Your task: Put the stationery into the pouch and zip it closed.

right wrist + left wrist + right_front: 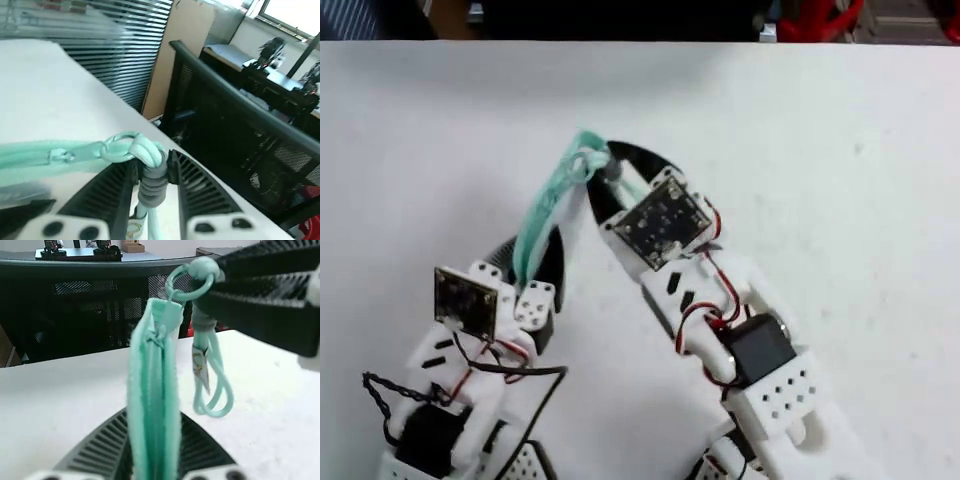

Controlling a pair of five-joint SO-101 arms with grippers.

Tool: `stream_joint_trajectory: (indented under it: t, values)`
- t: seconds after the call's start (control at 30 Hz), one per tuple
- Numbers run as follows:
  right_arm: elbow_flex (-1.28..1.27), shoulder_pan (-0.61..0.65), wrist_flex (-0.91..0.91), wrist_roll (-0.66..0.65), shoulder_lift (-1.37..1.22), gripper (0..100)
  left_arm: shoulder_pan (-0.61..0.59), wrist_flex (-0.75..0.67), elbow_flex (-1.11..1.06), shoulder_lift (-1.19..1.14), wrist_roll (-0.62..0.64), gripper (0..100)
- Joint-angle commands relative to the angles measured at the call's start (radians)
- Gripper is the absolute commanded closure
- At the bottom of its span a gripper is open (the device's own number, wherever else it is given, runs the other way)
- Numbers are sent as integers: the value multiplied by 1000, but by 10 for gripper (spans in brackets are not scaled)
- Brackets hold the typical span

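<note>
The left gripper point(152, 457), squeezing the green pouch point(152, 380), must hold firm while the right gripper point(152, 172), pinching the zip cord point(143, 148), pulls slowly, straight along the zip.

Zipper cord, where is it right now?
In the right wrist view the zipper cord sits clamped between the jaws of the right gripper, at the far end of the pouch that the left gripper holds on edge.

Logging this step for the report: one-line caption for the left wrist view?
Left gripper holds the mint pouch on edge while the right gripper pinches its pull cord.
</note>
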State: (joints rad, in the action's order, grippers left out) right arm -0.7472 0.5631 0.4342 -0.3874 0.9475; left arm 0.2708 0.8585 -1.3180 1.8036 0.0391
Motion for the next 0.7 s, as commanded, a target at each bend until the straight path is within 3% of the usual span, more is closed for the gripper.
stream_joint_trajectory:
  t: [0.0, 0.33, 0.67]
  values:
    - [44, -74, -67, -5, -47, 979, 8, 6, 58, -12, -6, 978]
    - [227, -179, -74, -58, -371, 979, 8, 21, 60, -12, -6, 978]
    - [376, -211, -64, -66, -470, 979, 8, 21, 58, -12, -60, 980]
